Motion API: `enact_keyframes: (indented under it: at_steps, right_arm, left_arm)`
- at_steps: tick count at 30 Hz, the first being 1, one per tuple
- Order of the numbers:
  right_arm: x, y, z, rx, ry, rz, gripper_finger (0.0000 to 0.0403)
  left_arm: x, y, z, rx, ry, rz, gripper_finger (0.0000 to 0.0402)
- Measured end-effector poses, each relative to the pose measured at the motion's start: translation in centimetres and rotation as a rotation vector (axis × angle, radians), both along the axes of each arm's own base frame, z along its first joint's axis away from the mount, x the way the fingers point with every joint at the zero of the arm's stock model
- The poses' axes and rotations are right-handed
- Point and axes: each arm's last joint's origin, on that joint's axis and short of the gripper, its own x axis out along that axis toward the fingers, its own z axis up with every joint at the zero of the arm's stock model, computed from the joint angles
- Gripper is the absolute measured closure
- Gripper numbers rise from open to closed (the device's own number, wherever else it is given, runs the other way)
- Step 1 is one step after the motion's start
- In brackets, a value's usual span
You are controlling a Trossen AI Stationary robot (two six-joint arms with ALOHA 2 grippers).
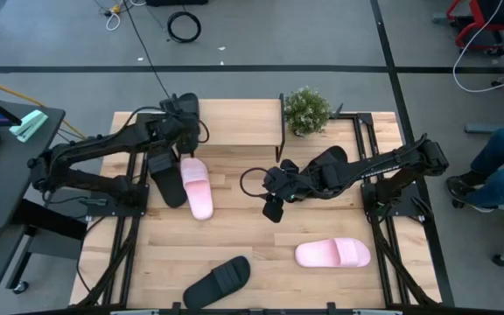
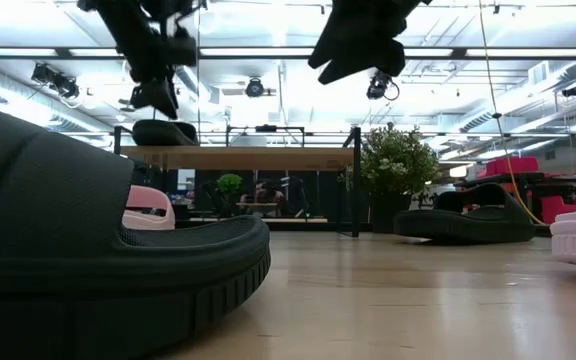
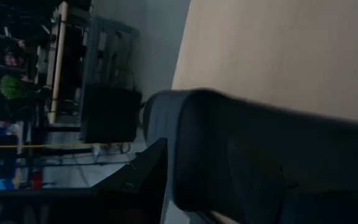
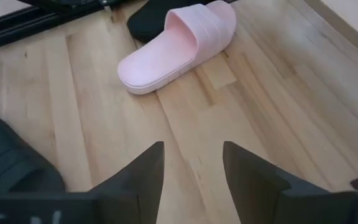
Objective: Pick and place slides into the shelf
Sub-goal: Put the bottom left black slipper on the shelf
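A pale wooden table [image 1: 261, 232] is seen, made of butcher-block strips with a smooth, faintly satin finish. The shelf [image 1: 234, 122] is topped by a light wooden board, carried on thin black metal posts. A pink slide [image 4: 179, 43] is shown in moulded foam or rubber, matt, with fine ribs pressed across its strap. The same matt pink material is seen on a second slide [image 1: 332, 254]. A black slide [image 2: 98, 270] is rendered in dull, ridged rubber along its sole edge. The right gripper [image 4: 191, 180] is fitted with matt black plastic-looking fingers. Dark, matt casings are worn by both arms.
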Motion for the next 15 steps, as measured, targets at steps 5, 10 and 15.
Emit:
enact_keyframes:
  at_steps: [5,10,15]
  right_arm:
    - [0.3,0.3,-0.3,0.022,-0.006,0.003,0.0238]
    - [2.0,1.8,-2.3,0.108,-0.012,0.098,0.0238]
    - [3.4,4.9,-4.4,0.234,-0.024,0.294,0.0238]
  left_arm:
    - [0.1,-3.1,1.0,-0.026,-0.153,-0.065,0.0226]
    - [0.3,-7.1,1.5,-0.054,-0.203,-0.237,0.0226]
    - [0.2,-11.2,1.2,-0.136,-0.197,-0.422,0.0234]
